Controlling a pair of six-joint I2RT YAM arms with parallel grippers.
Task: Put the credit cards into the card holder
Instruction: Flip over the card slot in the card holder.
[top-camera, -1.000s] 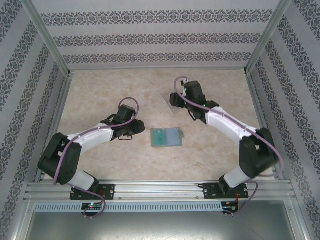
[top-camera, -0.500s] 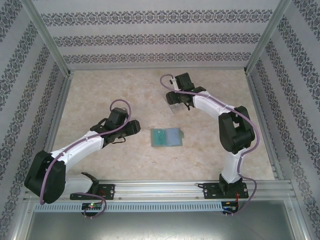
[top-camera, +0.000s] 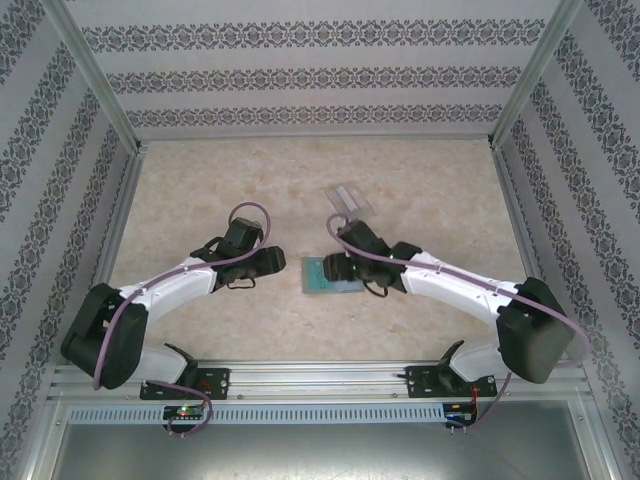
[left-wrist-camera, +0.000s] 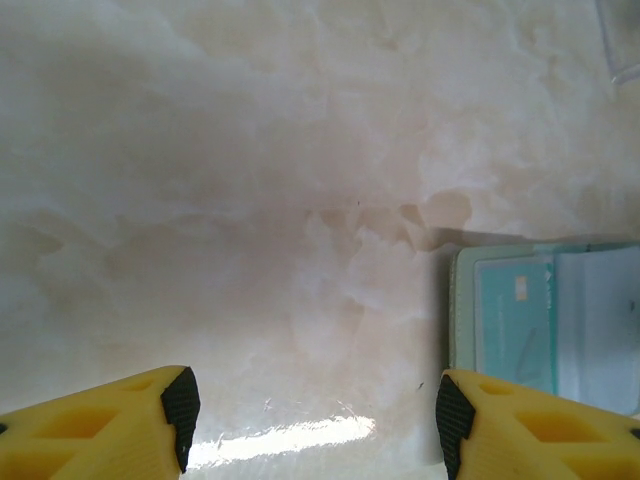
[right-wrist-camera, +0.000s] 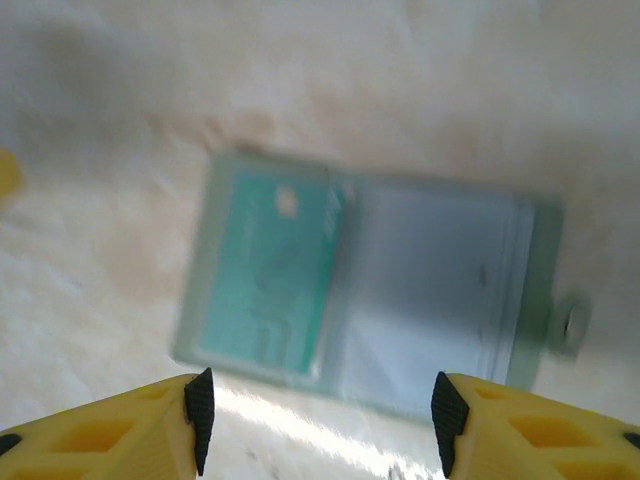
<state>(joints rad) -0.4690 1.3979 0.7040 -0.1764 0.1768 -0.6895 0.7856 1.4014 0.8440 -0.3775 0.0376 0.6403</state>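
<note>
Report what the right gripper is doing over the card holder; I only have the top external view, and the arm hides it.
Observer: The right gripper is over the open card holder, jaws apart, nothing between them.
Operator: Check the holder's pockets.
Observer: A teal card sits in one half. The other half looks grey-blue and is too blurred to tell what it holds.
Operator: Now the left side.
Observer: The left gripper is open and empty over bare table, and the holder's edge lies just ahead of one finger.
</note>
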